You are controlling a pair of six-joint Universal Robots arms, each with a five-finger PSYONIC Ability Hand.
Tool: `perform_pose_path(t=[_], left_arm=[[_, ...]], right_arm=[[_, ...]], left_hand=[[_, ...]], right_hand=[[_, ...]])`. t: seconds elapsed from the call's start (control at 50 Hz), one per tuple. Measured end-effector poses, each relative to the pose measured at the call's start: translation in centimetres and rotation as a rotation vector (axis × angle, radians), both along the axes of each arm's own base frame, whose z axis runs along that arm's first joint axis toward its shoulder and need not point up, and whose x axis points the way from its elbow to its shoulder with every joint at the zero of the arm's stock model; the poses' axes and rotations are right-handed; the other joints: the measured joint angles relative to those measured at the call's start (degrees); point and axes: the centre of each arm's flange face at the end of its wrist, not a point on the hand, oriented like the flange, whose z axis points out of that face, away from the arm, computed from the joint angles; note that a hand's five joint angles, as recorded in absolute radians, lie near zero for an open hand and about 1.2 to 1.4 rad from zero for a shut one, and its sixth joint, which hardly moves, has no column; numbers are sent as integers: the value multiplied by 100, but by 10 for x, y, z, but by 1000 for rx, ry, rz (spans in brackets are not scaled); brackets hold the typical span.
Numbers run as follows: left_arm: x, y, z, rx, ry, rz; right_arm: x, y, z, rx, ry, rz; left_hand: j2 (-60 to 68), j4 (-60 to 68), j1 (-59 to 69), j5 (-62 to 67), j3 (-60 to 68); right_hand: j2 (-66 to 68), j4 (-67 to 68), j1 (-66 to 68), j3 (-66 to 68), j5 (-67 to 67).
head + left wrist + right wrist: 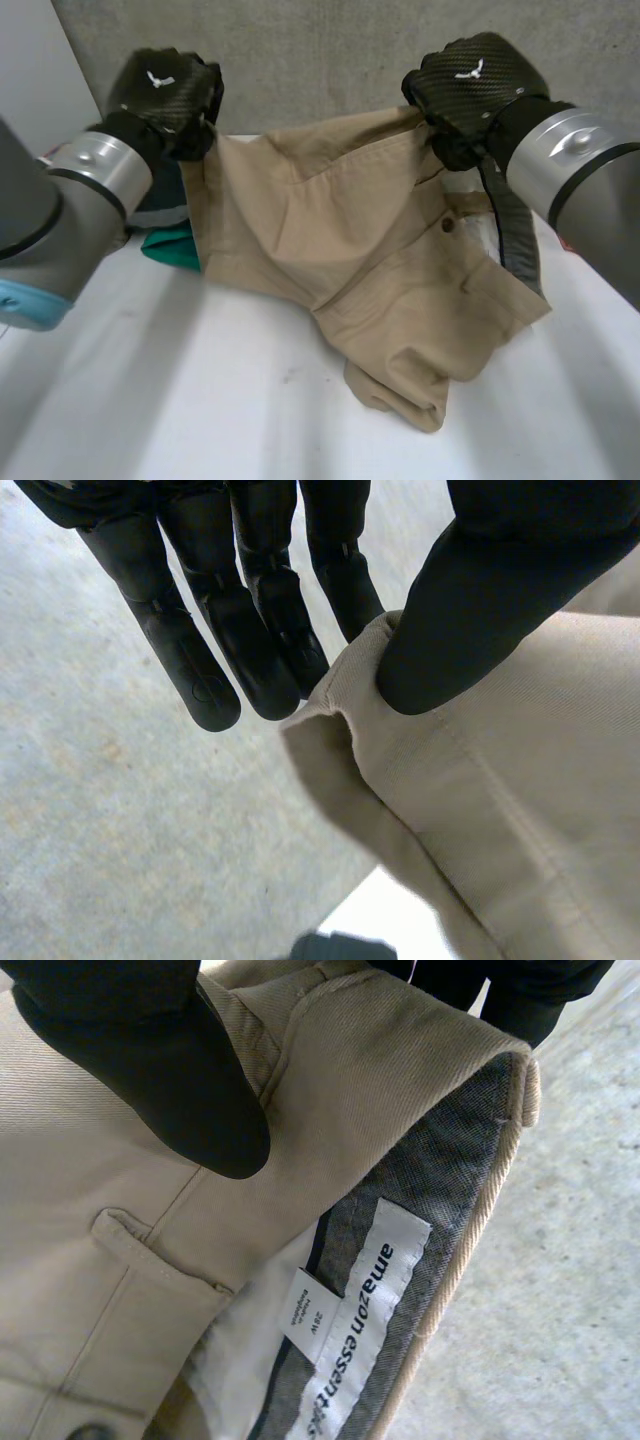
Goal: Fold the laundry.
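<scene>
Khaki trousers (pixel 350 230) hang mid-frame, lower end bunched on the white bench (pixel 200 400). Left hand (pixel 165 85), upper left, pinches one leg's hem between thumb and fingers (pixel 190 670). Right hand (pixel 470 80), upper right, clamps the waistband. Step judged: spreading. Next move calls for laying the garment flat.

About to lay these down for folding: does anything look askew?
Yes. The trousers, held up by the left hand and right hand, end in a crumpled bunch on the table; at the right hand the waistband is turned out, showing its label.
</scene>
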Motion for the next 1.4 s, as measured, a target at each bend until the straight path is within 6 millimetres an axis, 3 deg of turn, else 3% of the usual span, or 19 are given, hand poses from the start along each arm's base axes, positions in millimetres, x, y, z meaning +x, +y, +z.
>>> perform_pose_path(t=[0.06,0.2,0.28,0.32,0.44,0.46,0.54,0.66,0.76,0.84,1.0,1.12,1.16,1.18,1.2,1.24,1.26,1.28,1.4], left_arm=[[4,10,1,32,41,-11],[9,20,-43,187,18,-9],[14,32,-36,187,18,-6],[19,42,-14,133,41,-5],[41,86,90,-166,175,-4],[46,98,116,-240,215,-3],[60,122,168,-377,309,7],[65,127,199,-437,375,29],[54,95,188,-375,358,43],[36,57,160,-282,319,50],[-5,-34,77,-108,225,111],[-28,-87,36,-138,152,172],[-39,-104,23,-174,127,183],[-43,-108,21,-186,123,184],[-47,-113,18,-198,121,184],[-54,-117,14,-214,123,177],[-57,-117,13,-218,124,175],[-63,-117,11,-221,129,163],[-79,-97,-4,-136,111,110]], right_arm=[[-3,4,2,1,2,-1],[-8,4,-15,52,33,-11],[-13,6,-11,51,50,-22],[-18,10,-1,28,54,-29],[-43,42,73,-172,4,-67],[-48,52,90,-223,-15,-74],[-59,69,121,-314,-56,-89],[-64,78,131,-319,-64,-94],[-58,64,111,-217,-22,-89],[-48,36,83,-108,18,-88],[-23,-54,8,32,15,-128],[-13,-111,-36,-17,-36,-190],[-9,-131,-55,-50,-54,-220],[-7,-140,-64,-66,-62,-234],[-6,-146,-73,-73,-65,-245],[-3,-155,-87,-82,-69,-260],[-3,-157,-90,-83,-70,-264],[-2,-160,-97,-84,-71,-273],[-8,-147,-91,-65,-60,-276]], left_hand=[[0,0,0,0,0],[9,1,0,0,26],[12,4,0,0,27],[15,5,0,0,29],[15,18,0,0,30],[15,22,0,0,30],[16,23,0,0,30],[16,24,0,0,30],[16,25,0,0,31],[16,25,0,0,31],[17,26,0,0,33],[20,26,0,0,33],[10,16,0,0,31],[-390,-288,-376,-288,-369],[-1084,-959,-1110,-949,-934],[-2809,-2800,-3245,-2786,-2737],[-2809,-2800,-3245,-2786,-2737],[-4996,-4935,-5265,-4780,-4828],[-5673,-5708,-5496,-5318,-5603]], right_hand=[[0,5,0,0,1],[0,6,0,0,11],[0,6,0,0,11],[0,6,0,0,11],[0,7,0,1,12],[0,7,0,1,12],[0,7,0,1,66],[0,7,0,2,66],[0,8,0,25,66],[0,9,0,25,66],[0,10,0,24,66],[-41,-11,-17,-21,49],[-905,-959,-493,-935,-731],[-1330,-1396,-897,-1369,-1160],[-2706,-2618,-2236,-2592,-2434],[-4307,-4188,-3817,-4162,-4089],[-4682,-4683,-4199,-4655,-4560],[-5361,-5392,-4892,-5371,-5195],[-5497,-5642,-4966,-5591,-5329]])
